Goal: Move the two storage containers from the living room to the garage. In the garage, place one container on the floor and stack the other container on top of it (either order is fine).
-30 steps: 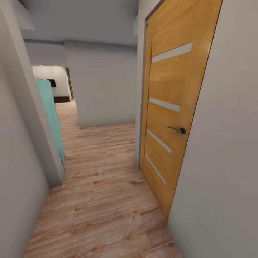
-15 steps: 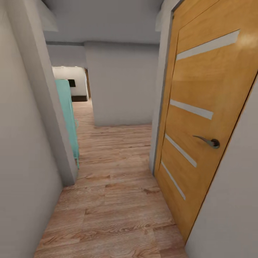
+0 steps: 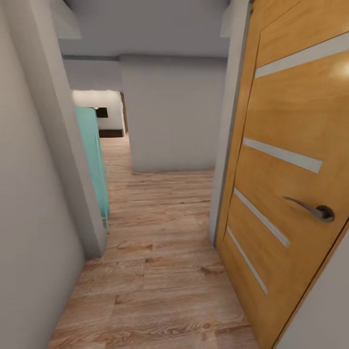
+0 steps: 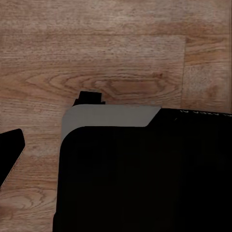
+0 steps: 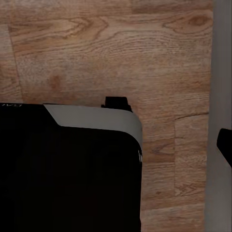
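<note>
The two storage containers are out of view. I am in a narrow hallway with a light wood-plank floor [image 3: 160, 252]. An orange-wood door [image 3: 291, 145] with pale slits and a metal lever handle [image 3: 315, 209] stands shut close on my right. Both wrist views look down at the planks and my dark base [image 4: 145, 174] [image 5: 67, 179]. A single dark finger tip [image 4: 9, 147] shows at the edge of the left wrist view and another [image 5: 225, 145] in the right wrist view. Nothing is seen held.
A grey wall corner [image 3: 63, 145] juts in on the left, with a teal panel [image 3: 94, 160] behind it. A grey wall [image 3: 172, 116] faces me ahead. The passage continues past its left side toward a bright room with a low dark cabinet [image 3: 110, 132].
The whole picture has shifted: the camera has moved forward along the hallway. The orange door now looms larger and closer on the right.
</note>
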